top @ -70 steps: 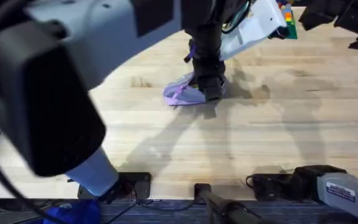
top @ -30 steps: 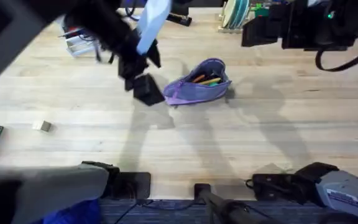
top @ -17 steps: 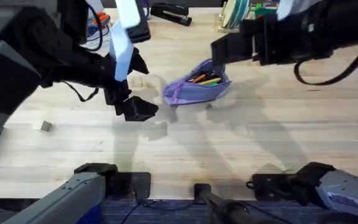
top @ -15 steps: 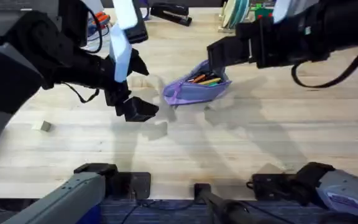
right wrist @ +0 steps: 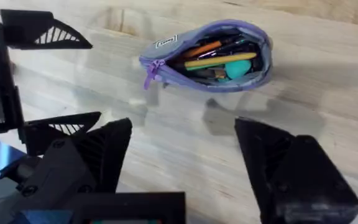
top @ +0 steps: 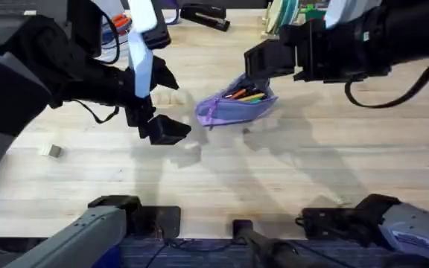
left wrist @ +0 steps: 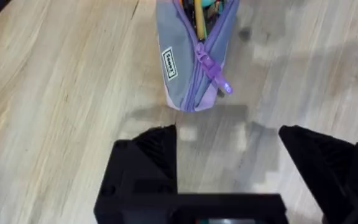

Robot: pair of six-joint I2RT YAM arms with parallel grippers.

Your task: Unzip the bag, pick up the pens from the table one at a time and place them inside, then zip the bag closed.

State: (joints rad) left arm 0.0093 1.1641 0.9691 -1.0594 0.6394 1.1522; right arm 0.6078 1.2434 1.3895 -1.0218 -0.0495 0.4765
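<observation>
Grippers first, operator: your left gripper hangs well above the table with its black fingers spread wide and nothing between them. Just beyond those fingertips, toward your right gripper, the bag lies on the wood with its zippered end and lilac pull tab pointing at the left gripper. Its zipper is open along most of the top, and you can see the pens lying inside among other coloured things. Your right gripper hovers over the bag's far end, its fingers also wide apart and empty, the open mouth of the bag directly ahead of them.
</observation>
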